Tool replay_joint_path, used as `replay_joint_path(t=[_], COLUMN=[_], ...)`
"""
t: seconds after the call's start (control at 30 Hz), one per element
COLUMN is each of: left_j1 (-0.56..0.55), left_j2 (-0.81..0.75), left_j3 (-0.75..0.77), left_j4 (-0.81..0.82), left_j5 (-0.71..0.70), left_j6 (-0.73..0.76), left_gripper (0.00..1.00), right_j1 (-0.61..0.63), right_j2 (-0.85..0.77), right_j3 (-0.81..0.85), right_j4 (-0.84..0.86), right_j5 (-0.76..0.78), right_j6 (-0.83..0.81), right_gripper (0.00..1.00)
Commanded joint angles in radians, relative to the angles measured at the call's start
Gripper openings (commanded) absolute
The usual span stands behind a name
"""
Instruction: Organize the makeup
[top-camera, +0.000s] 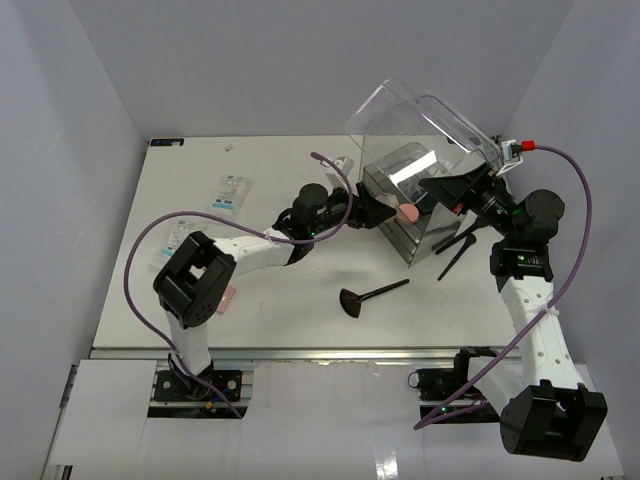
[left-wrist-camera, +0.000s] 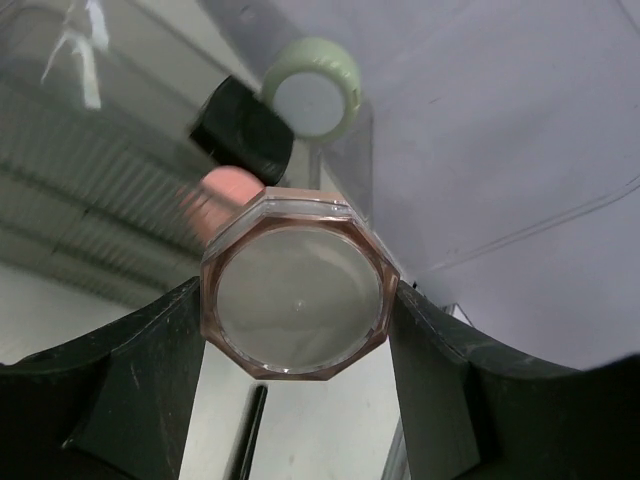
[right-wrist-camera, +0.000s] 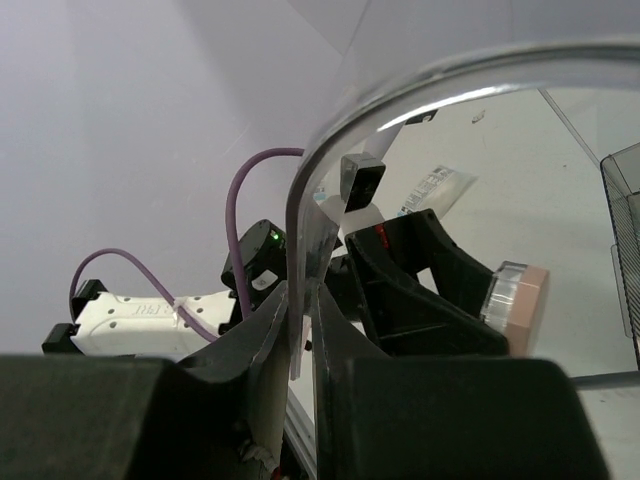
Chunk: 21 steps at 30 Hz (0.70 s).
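Note:
My left gripper (top-camera: 398, 212) is shut on an octagonal pink compact (left-wrist-camera: 297, 295) and holds it at the open front of the clear plastic box (top-camera: 392, 170). Inside the box, in the left wrist view, lie a round grey-green compact (left-wrist-camera: 315, 88), a black item (left-wrist-camera: 243, 128) and a pink sponge (left-wrist-camera: 222, 196). My right gripper (right-wrist-camera: 305, 312) is shut on the edge of the box's clear lid (right-wrist-camera: 420, 95) and holds it raised. The pink compact also shows in the right wrist view (right-wrist-camera: 517, 297). A black fan-shaped brush (top-camera: 353, 301) lies on the table in front of the box.
Two thin black brushes (top-camera: 456, 250) lie right of the box. White printed packets (top-camera: 232, 192) lie at the left of the table, another (top-camera: 180, 232) by the left arm. A pink sponge block (top-camera: 229, 298) sits beside the left arm's elbow.

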Motion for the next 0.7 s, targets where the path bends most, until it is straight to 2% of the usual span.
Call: replay_joint_path(t=[0.0, 0.23, 0.33, 0.47, 0.5, 0.53, 0.57, 0.63, 0.67], left_j1=[-0.058, -0.097, -0.112, -0.115, -0.116, -0.117, -0.117, -0.117, -0.117], left_j2=[0.082, 0.198, 0.248, 0.291, 0.297, 0.301, 0.303, 0.303, 0.301], left_j3=[0.130, 0.253, 0.309, 0.341, 0.341, 0.341, 0.341, 0.340, 0.338], left_j4=[0.258, 0.326, 0.312, 0.294, 0.293, 0.289, 0.283, 0.276, 0.276], left_j5=[-0.108, -0.212, -0.257, -0.247, -0.245, -0.244, -0.240, -0.233, -0.230], left_j6=[0.079, 0.232, 0.283, 0.303, 0.302, 0.301, 0.301, 0.301, 0.302], left_gripper=[0.20, 0.24, 0.30, 0.37, 0.44, 0.65, 0.89, 0.98, 0.98], right_j1=[-0.001, -0.002, -0.002, -0.003, -0.004, -0.004, -0.004, -0.004, -0.005], right_j2=[-0.040, -0.040, -0.038, -0.043, -0.044, -0.045, -0.046, -0.047, -0.047], right_j3=[0.011, 0.008, 0.010, 0.007, 0.006, 0.005, 0.005, 0.005, 0.005], right_j4=[0.079, 0.092, 0.095, 0.095, 0.095, 0.095, 0.094, 0.094, 0.094], right_j5=[-0.032, -0.033, -0.035, -0.035, -0.035, -0.034, -0.033, -0.033, -0.033], right_j6=[0.004, 0.013, 0.015, 0.017, 0.017, 0.017, 0.017, 0.018, 0.018], right_gripper=[0.16, 0.16, 0.16, 0.16, 0.16, 0.16, 0.16, 0.16, 0.16])
